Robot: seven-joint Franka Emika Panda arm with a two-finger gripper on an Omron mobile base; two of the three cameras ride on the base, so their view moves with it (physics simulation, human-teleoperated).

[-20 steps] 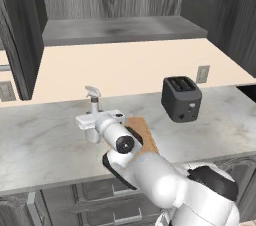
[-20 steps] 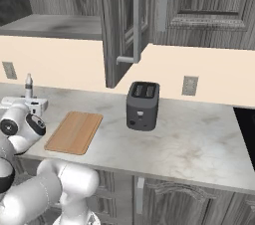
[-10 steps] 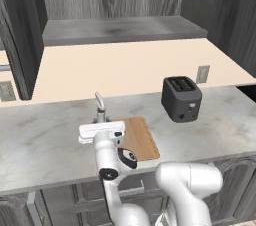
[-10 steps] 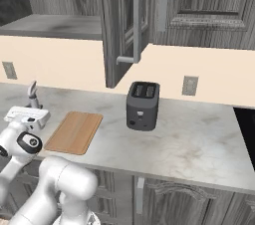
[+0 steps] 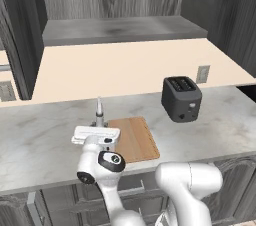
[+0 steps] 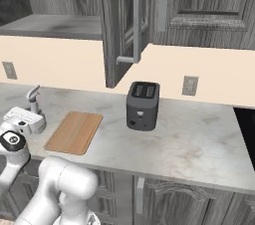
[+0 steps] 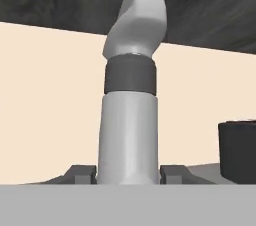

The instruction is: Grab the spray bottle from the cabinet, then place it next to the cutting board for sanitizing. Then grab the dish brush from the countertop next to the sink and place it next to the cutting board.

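Nearest the base, the white arm bends up over the front edge of the tabletop (image 5: 45, 155), a pale grey marbled slab, and ends in the hand (image 7: 128, 174). In the hand view its two dark fingertips (image 7: 80, 172) sit tight against either side of the spray bottle (image 7: 129, 120), so the hand is clenched around the bottle's lower body. The bottle stands upright, pale grey-white with a dark collar and its trigger head at 12 o'clock in that view. In the left base view the bottle's top (image 5: 99, 112) rises just behind the hand's white block, at about 10 o'clock from the cutting board (image 5: 132, 139) and just beside the board's left edge. From the right base view the bottle (image 6: 34, 100) stands at 9 o'clock from the board (image 6: 74, 131), near it but apart. The board lies flat near the front of the tabletop. Farther back, at 2 o'clock from the board, a black toaster (image 5: 181, 98) stands well apart from it. Beyond, the cabinet (image 5: 122, 29) hangs above the cream wall, its door (image 6: 119, 25) swung open with the silver bar handle showing.
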